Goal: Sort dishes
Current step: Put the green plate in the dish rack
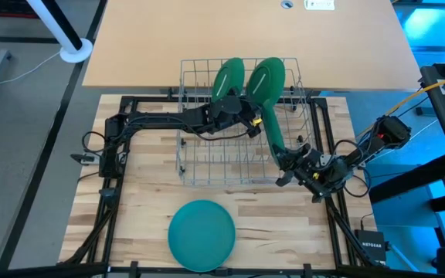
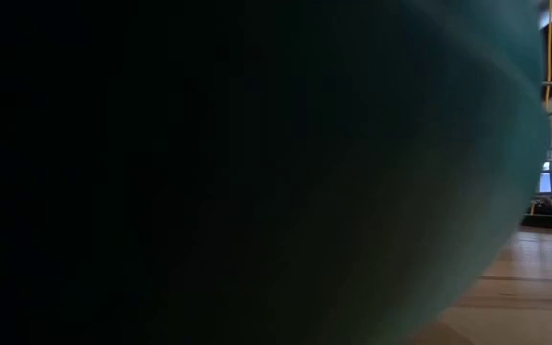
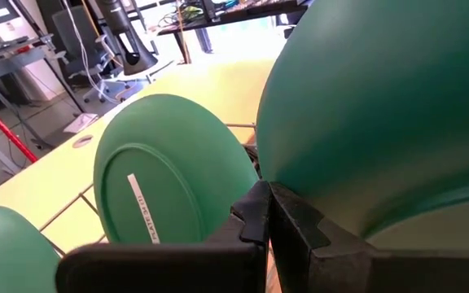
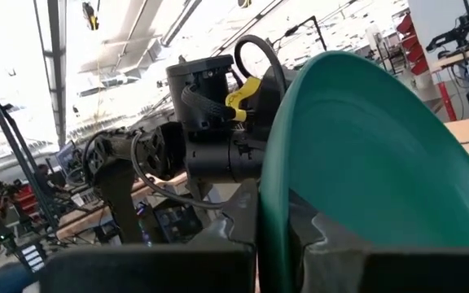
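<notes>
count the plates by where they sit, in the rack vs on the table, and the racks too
green plates standing in the wire rack: 2 ()
green plates lying flat on the table, as far as the high view shows: 1
wire racks: 1
total: 4 plates (1 held in the right gripper) and 1 rack, 5 things

From overhead we look straight down on the whole table (image 1: pixel 145 202). Our table-level camera is nearly filled by a plate (image 2: pixel 257 172) right against it. Both wrist cameras sit close behind plates, which the overhead view shares at upper centre.
</notes>
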`<state>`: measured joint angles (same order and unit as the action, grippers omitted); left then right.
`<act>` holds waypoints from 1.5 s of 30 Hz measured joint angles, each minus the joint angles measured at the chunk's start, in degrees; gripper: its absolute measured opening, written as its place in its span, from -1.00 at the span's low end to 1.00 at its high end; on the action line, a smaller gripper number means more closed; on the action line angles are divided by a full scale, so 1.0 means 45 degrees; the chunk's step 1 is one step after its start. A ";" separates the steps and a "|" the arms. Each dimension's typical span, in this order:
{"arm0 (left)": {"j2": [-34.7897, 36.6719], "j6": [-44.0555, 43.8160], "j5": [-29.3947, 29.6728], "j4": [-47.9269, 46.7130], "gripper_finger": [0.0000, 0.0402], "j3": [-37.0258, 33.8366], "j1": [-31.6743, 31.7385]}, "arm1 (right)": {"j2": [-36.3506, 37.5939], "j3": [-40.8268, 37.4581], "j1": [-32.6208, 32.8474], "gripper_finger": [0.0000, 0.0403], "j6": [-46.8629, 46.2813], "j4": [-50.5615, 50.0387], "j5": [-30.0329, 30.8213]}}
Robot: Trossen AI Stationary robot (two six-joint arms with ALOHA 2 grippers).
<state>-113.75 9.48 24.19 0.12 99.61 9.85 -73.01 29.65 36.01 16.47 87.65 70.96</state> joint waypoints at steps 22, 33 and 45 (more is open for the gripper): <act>0.0668 0.1706 0.1646 -0.0638 -1.00 -0.0005 -0.0788 | 0.0034 0.0000 -0.0005 -0.93 -0.1064 0.0522 -0.0585; 0.0971 0.2095 0.2668 -0.0957 -1.00 0.0010 -0.1436 | 0.0034 0.0142 -0.0126 -0.93 -0.0928 0.0517 -0.0607; 0.0975 0.2036 0.3441 -0.1993 -1.00 0.0010 -0.1807 | 0.0013 0.1127 -0.0092 -0.93 0.1399 0.0513 -0.0898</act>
<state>-109.37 18.64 39.68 -8.85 99.66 1.72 -72.95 34.72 35.59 22.76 89.95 66.92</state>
